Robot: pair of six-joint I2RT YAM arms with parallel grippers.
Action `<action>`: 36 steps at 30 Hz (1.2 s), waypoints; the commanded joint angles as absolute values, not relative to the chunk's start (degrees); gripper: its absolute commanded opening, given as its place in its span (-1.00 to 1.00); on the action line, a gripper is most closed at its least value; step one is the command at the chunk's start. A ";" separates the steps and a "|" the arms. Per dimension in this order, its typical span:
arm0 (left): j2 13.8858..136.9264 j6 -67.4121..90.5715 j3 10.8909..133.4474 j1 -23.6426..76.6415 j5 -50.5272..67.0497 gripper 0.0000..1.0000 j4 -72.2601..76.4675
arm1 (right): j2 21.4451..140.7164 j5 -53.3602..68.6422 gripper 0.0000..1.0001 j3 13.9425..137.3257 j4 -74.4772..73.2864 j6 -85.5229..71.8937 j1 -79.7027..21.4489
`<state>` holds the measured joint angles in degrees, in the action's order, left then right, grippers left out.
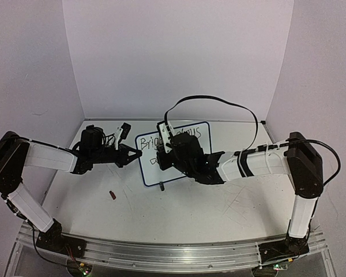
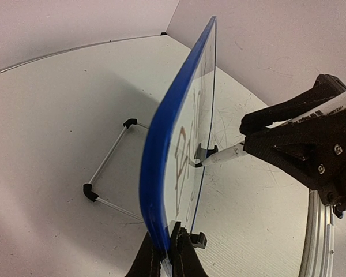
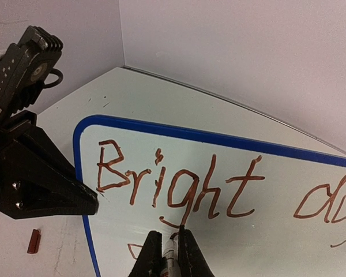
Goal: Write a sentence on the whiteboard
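The whiteboard (image 1: 149,172), white with a blue rim (image 2: 167,144), stands upright at mid table. The sentence (image 3: 179,184) reads "Bright da…" in dark reddish strokes, its end cut off by the frame edge. A first stroke of a second line (image 3: 135,249) shows below it. My left gripper (image 1: 137,154) is shut on the board's left edge (image 2: 167,254). My right gripper (image 1: 163,160) is shut on a marker (image 3: 169,254). The marker's tip touches the board below the "g" (image 2: 199,163). The right gripper hides the board's middle in the top view.
A small dark red cap-like piece (image 1: 112,195) lies on the table, left of the board. The board's wire stand with black feet (image 2: 91,191) reaches out behind it. A black cable (image 1: 219,104) loops above the board. A metal rail (image 1: 161,254) lines the near edge.
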<state>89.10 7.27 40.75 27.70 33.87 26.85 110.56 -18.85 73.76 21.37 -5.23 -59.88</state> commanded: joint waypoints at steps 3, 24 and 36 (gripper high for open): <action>88.71 3.52 40.93 26.81 27.66 -1.00 27.75 | 111.08 -20.65 -1.00 72.35 20.11 -7.24 -60.08; 88.58 3.41 40.86 26.81 27.56 -1.00 27.51 | 112.85 -19.71 -1.00 71.63 18.90 -9.25 -60.68; 88.51 3.38 40.87 26.81 27.60 -1.00 27.44 | 111.80 -22.93 -1.00 74.05 20.39 -7.76 -60.66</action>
